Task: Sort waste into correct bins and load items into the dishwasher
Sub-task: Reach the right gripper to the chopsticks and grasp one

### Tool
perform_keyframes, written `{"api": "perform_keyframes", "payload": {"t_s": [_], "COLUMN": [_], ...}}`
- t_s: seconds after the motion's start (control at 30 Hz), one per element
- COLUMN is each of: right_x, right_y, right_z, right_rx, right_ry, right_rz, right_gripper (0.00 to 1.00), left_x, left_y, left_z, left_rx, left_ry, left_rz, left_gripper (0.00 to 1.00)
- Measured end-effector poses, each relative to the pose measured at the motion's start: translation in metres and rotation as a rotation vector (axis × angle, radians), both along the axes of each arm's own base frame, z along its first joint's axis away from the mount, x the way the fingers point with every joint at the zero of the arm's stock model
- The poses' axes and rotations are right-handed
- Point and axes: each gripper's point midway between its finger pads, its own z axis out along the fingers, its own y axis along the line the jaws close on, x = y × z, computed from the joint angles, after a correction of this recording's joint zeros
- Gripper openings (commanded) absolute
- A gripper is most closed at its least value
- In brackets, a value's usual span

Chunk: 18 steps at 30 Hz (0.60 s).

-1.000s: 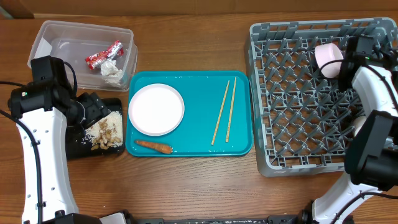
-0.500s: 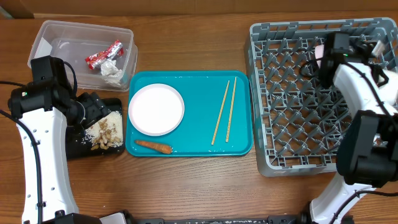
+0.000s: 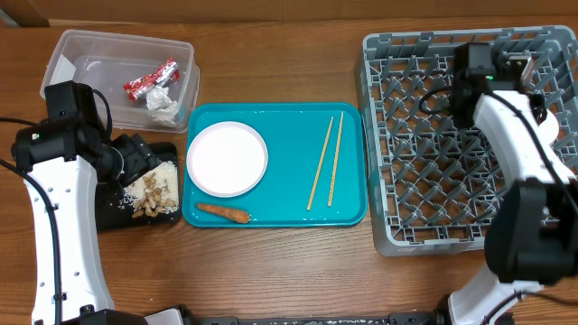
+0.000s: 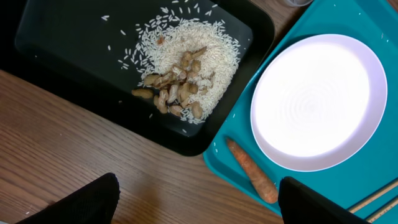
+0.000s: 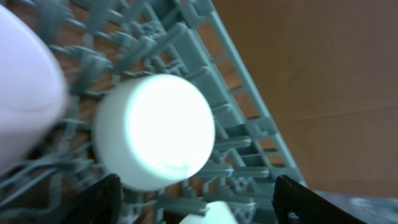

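While right end effector [image 5: 196, 202] gapes, white cup [image 5: 154, 132] sits ahead, in rack [image 5: 239, 65].

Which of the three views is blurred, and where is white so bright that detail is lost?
Right wrist: soft and blurred; the white cup is blown out, the grey rack smeared. Left wrist: sharp; the plate glares at its centre, the rice grains are crisp. Overhead: evenly lit and sharp, soft shadows only.

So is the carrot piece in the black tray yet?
No, the carrot piece lies on the teal tray, beside the white plate.
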Motion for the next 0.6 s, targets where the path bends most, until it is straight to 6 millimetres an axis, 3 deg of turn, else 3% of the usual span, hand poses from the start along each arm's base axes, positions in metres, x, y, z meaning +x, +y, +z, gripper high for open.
{"api": "perform_keyframes", "payload": {"t_s": [0.13, 0.23, 0.3, 0.43, 0.6], "right_x": [0.016, 0.029, 0.03, 0.023, 0.004], "right_y": [0.044, 0.12, 0.162, 0.239, 0.321], "right_z": [0.034, 0.072, 0.079, 0.065, 0.014], "right_rx": [0.252, 0.486, 0.584, 0.734, 0.837], "right_ry": [-0.157, -0.284, -0.294, -0.216, -0.021], "right_rz": [0.141, 0.374, 0.482, 0.637, 0.735], "right_gripper": [0.74, 0.71, 0.71, 0.71, 0.66], "left_x": [0.0, 0.001, 0.001, 0.001, 0.001], "left_y": [0.0, 0.0, 0.0, 0.0, 0.0], "left_z": [0.0, 0.0, 0.0, 0.0, 0.0], "left_rx": [0.0, 0.001, 0.002, 0.001, 0.001], "left_ry": [0.0, -0.004, -0.004, -0.004, -0.004], "left_rz": [0.0, 0.0, 0.0, 0.0, 0.0], "left_gripper": [0.85, 0.86, 0.86, 0.87, 0.87]}}
